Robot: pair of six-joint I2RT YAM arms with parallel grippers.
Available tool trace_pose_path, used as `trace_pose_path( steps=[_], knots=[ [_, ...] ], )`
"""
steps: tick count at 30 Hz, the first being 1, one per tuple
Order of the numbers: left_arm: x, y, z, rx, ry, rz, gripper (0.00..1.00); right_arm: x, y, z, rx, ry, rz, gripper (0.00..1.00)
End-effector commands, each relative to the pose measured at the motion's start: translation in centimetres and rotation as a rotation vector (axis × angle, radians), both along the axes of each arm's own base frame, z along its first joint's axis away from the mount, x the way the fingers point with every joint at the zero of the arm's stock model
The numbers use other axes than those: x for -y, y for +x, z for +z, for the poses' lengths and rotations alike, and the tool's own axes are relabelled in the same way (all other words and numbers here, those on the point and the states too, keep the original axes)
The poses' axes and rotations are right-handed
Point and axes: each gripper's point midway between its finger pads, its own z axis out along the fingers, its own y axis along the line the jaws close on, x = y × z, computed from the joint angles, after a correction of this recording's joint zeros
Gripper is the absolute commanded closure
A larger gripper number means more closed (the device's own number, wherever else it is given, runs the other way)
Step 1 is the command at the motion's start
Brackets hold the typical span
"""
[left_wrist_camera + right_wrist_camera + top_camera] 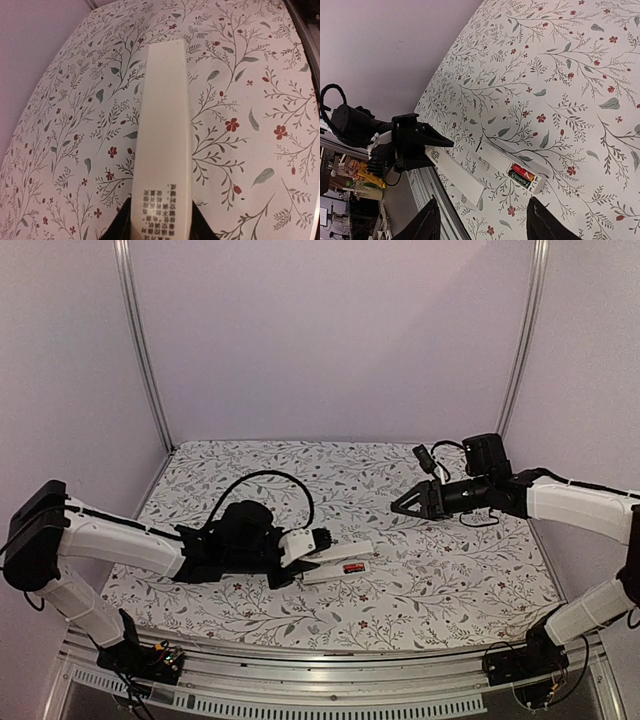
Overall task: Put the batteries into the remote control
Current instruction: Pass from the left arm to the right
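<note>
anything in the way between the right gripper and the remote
Nothing visible. The open right gripper looks straight at the slim white plastic remote control and the black-and-red batteries in its bay. The thin white cover strip, held by the left gripper, sits beside the remote, not across it.

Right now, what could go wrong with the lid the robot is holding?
The left gripper pinches the lid by one end only, so it might tilt or slip. The batteries sit uncovered in the remote; a crooked lid could bump them loose. Nothing holds the remote, so it may slide.
</note>
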Motion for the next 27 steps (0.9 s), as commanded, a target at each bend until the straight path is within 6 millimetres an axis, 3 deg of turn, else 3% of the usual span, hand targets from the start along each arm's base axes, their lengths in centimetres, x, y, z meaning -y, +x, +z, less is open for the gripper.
trace_pose_path(
  steps=[1,8,14,19,27],
  knots=[
    [1.0,0.0,-0.1,-0.005,-0.06,-0.037,0.89,-0.1,-0.7,-2.9,-0.076,0.004,-0.001,0.44],
    [1.5,0.0,-1.2,-0.012,-0.086,-0.088,0.89,-1.1,-1.6,-5.7,-0.131,0.035,0.025,0.47],
    [1.8,1.0,-1.8,0.024,-0.11,-0.075,0.91,-2.3,-1.8,-6.0,-0.162,0.066,0.085,0.53],
    [2.1,1.6,-2.3,0.04,-0.114,-0.059,0.9,-2.5,-2.7,-7.8,-0.232,0.049,0.135,0.6],
    [2.4,1.9,-3.1,0.058,-0.085,-0.07,0.9,-2.8,-3.2,-7.2,-0.248,0.086,0.156,0.7]
  ],
)
